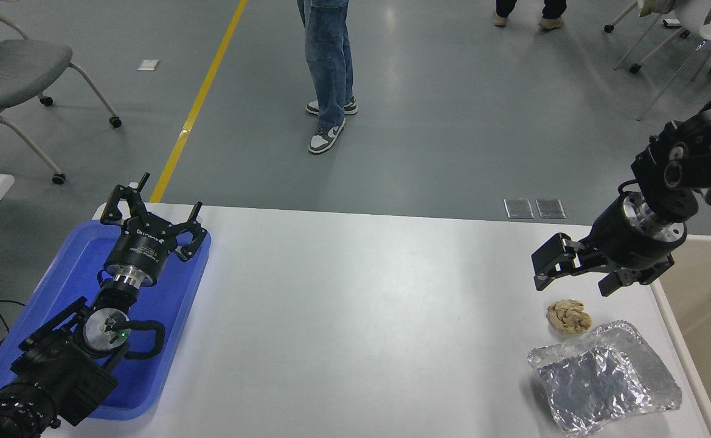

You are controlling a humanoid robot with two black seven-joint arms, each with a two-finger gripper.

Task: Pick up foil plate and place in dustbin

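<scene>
Right gripper point(576, 274): hanging wide open over the table, holding nothing.
Tan lump point(568, 316): lying just below the gripper.
Foil plate point(603, 377): sitting flat beside the lump, near the table's right edge.
Dustbin point(705, 298): standing past that edge.
Left gripper point(148, 213): resting open over the blue tray point(57, 274).

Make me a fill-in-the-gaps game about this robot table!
1. The foil plate lies near the table's front ______ corner.
2. The left tool hangs over a ______ tray.
3. The small tan lump sits beside the foil plate, on its ______ side.
4. The right tool is open and holds ______.

Missing words: right; blue; far; nothing
</scene>
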